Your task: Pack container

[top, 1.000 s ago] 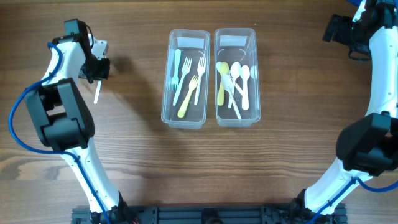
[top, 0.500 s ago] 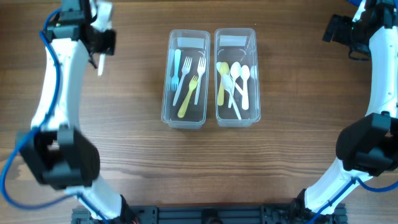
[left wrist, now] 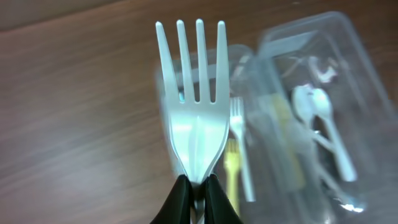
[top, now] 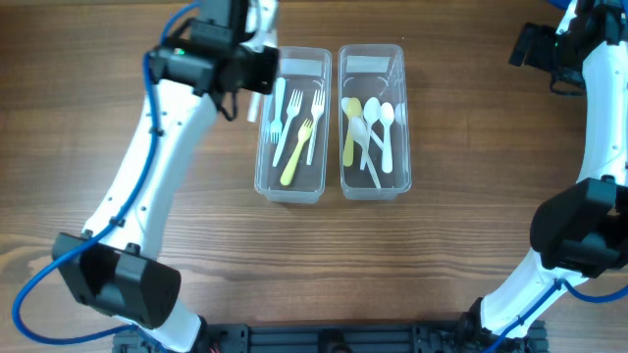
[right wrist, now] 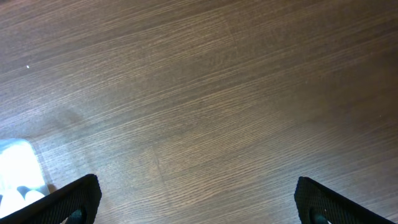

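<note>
1. Reaching diagonally, left arm (top: 167,147) stretches to the fork bin (top: 263,181).
2. Left gripper (left wrist: 198,183) pinches a white fork (left wrist: 194,118) by its handle, tines outward, at that bin's far edge.
3. Right gripper (right wrist: 199,202) spread wide, empty, over table (right wrist: 199,93).

Fork (left wrist: 195,137) handle hidden (between fingers (left wrist: 176,204)), containers (left wrist: 348,68) blurred

Left arm (top: 147,172): white rounded links, bulky black joint housings.
Right arm (top: 601,108): same white shells and black joints, black block at the wrist end.
Blue cable (top: 149,88): thin, run along the white links, looped loose near each base.
Left fingers (left wrist: 180,202): glossy black, tapering to narrow tips.
Right fingers (right wrist: 71,196): matte black, broad, blunt-cornered.
Base rail (top: 314,338): black, slotted.
</note>
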Controlling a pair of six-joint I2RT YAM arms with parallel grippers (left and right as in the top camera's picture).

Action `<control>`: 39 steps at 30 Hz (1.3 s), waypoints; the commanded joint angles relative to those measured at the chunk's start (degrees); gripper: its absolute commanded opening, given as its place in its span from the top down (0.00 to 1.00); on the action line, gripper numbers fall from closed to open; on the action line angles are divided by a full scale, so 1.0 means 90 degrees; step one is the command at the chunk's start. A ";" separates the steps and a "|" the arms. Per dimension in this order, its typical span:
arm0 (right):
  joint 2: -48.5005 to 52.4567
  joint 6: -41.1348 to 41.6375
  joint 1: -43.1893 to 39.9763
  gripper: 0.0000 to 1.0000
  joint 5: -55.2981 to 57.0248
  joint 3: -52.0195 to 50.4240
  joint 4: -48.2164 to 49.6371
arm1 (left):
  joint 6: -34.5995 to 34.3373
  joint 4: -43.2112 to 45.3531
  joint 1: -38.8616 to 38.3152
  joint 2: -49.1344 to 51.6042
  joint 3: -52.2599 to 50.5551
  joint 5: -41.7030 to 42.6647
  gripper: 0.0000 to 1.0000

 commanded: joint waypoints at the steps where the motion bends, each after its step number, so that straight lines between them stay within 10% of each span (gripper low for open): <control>1: -0.0041 -0.0032 0.0032 0.00 0.0085 0.0090 0.0019 | -0.0967 -0.0085 -0.0423 0.0311 0.0017 0.0121 0.96; 14: -0.0041 -0.0032 0.0032 0.00 0.0085 0.0090 0.0019 | -0.2176 -0.0148 -0.0627 0.1554 0.0017 0.0121 0.83; 17: -0.0041 -0.0034 0.0032 0.00 0.0085 0.0090 0.0019 | -0.2174 -0.0141 -0.0627 0.1639 0.0017 0.0121 0.40; 24: -0.0041 -0.0034 0.0032 0.00 0.0085 0.0090 0.0019 | -0.2147 -0.0146 -0.0537 0.1362 0.0019 0.0121 0.03; 39: -0.0041 -0.0034 0.0032 0.00 0.0085 0.0090 0.0019 | -0.2149 -0.0143 0.1712 -0.1013 0.0019 -0.0886 0.00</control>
